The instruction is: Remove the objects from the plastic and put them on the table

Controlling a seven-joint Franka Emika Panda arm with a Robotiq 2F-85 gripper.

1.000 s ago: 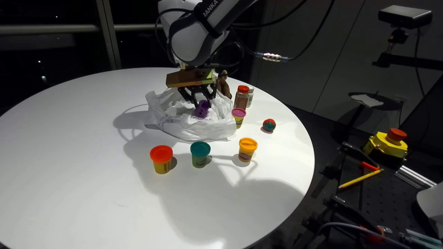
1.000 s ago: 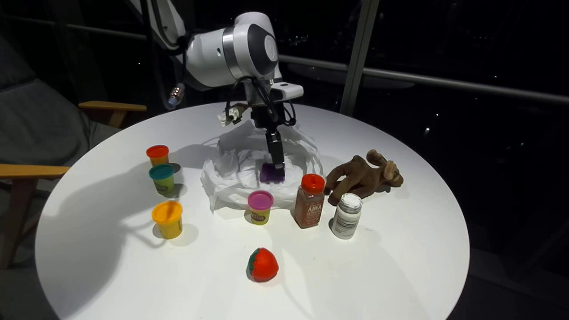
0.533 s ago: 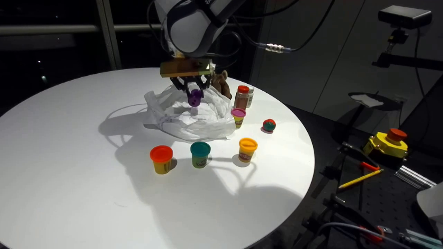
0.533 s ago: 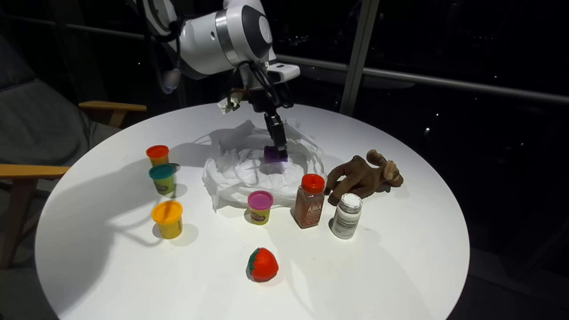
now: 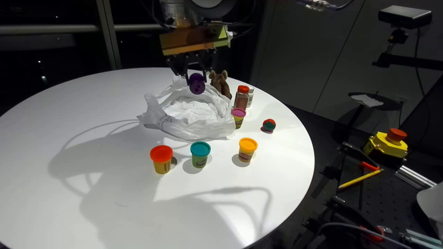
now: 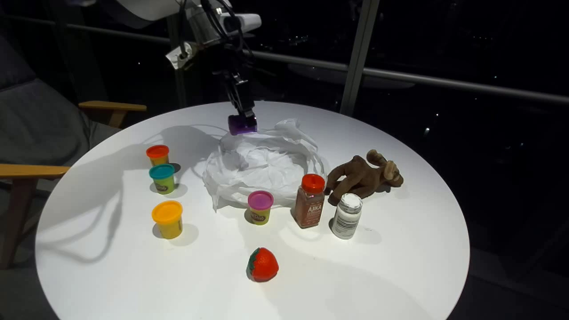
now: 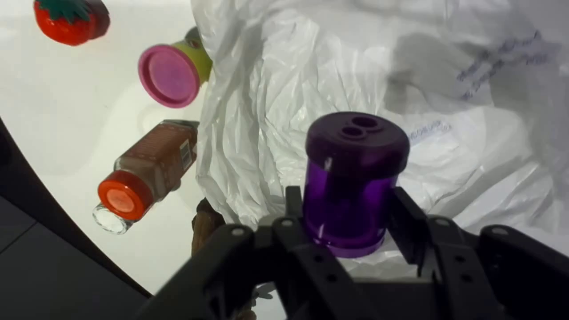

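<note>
Raised higher than in the earlier frame, the purple container (image 7: 346, 200) is clasped between the fingers (image 7: 409, 231) of the gripper (image 5: 196, 81), above the table (image 6: 378, 275). Lower than the fingers lies the plastic bag (image 7: 293, 66). Left of the fingers, in the wrist view, are the pink-lidded tub (image 7: 171, 75), beside the bag, the partly hidden brown plush animal (image 7: 205, 229) and, farther off, the strawberry-shaped toy (image 7: 66, 26).

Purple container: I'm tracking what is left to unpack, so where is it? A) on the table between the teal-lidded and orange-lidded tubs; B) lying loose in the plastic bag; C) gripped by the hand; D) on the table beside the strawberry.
C: the wrist view shows the purple container clasped between the two fingers of the hand.
</note>
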